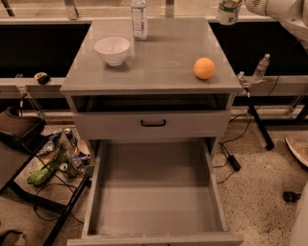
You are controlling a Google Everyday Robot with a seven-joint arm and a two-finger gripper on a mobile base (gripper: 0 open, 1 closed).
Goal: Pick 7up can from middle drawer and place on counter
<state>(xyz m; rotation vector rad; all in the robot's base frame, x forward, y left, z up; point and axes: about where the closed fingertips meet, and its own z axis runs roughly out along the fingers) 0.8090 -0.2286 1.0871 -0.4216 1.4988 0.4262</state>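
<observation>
The 7up can (227, 11), pale with green markings, hangs in the air at the top edge of the camera view, just beyond the counter's back right corner. My gripper (235, 5) is at the end of the white arm (276, 9) that comes in from the top right, and it is shut on the can; its fingers are mostly hidden. The counter (163, 57) is the grey top of the cabinet. The middle drawer (156, 192) is pulled wide open below, and its grey floor is bare.
On the counter are a white bowl (112, 49) at the left, a clear plastic bottle (139, 19) at the back, and an orange (204, 67) at the right. A closed drawer front with a black handle (153, 123) sits above the open drawer. Floor clutter (57, 153) lies at the left.
</observation>
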